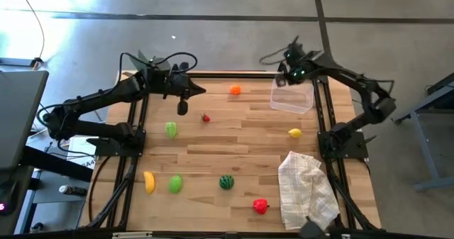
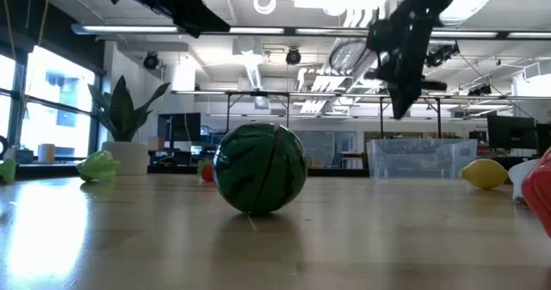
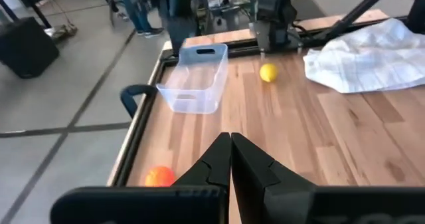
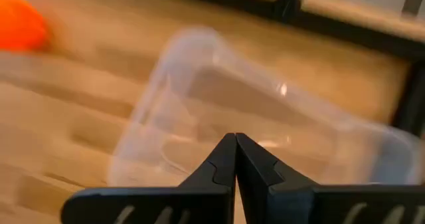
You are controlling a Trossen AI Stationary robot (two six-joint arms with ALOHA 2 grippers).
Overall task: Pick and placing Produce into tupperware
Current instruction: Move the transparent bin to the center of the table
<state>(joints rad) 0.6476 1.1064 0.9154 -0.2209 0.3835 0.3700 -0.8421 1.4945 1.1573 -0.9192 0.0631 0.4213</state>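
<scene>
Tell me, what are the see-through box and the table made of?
The see-through box looks like thin clear plastic: the table's boards show through its walls, and its rim glints with small highlights. The table looks like wood, probably smooth and sealed: it shows pale planks with grain lines and a soft sheen in the low view.

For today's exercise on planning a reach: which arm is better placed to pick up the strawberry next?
Left, probably. The left gripper hangs beside the strawberry, empty; the right gripper is over the tupperware, farther away.
</scene>
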